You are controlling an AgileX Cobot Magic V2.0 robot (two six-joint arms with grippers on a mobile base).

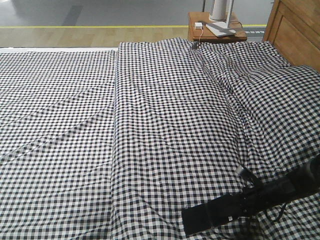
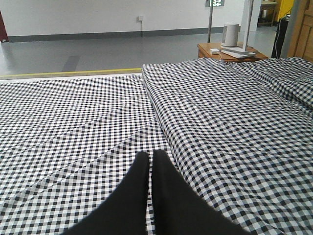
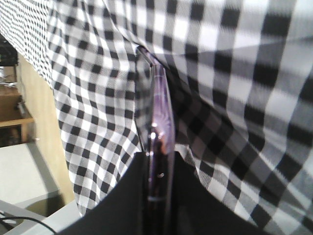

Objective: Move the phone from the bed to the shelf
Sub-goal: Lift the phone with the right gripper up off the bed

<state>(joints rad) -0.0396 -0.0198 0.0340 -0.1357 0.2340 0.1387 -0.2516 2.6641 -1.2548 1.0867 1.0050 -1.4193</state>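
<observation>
- The right gripper point(image 3: 157, 166) is closed tight on the phone point(image 3: 159, 122). A black finger point(image 3: 120, 196) presses on each flat side. The phone's thin shiny edge sticks out past the fingers.
- In the front view the phone is a long black strip at the near right part of the bed point(image 1: 150, 125). It points left from the right arm point(image 1: 295, 185). It sits low by the checked cover. The pictures do not show if it touches the cover.
- The left gripper point(image 2: 149, 159) is closed too. Its two black tips are pressed together with nothing in them. It hangs over the cover, just left of a long fold point(image 2: 161, 117).
- That fold runs from near to far down the bed.
- At the far right is the brown headboard point(image 1: 295, 35).
- Just left of the headboard, past the bed, is a small brown table point(image 1: 215, 31). It has white things on it.
- Far off is a grey floor point(image 2: 98, 54) with a yellow line point(image 2: 73, 73).
</observation>
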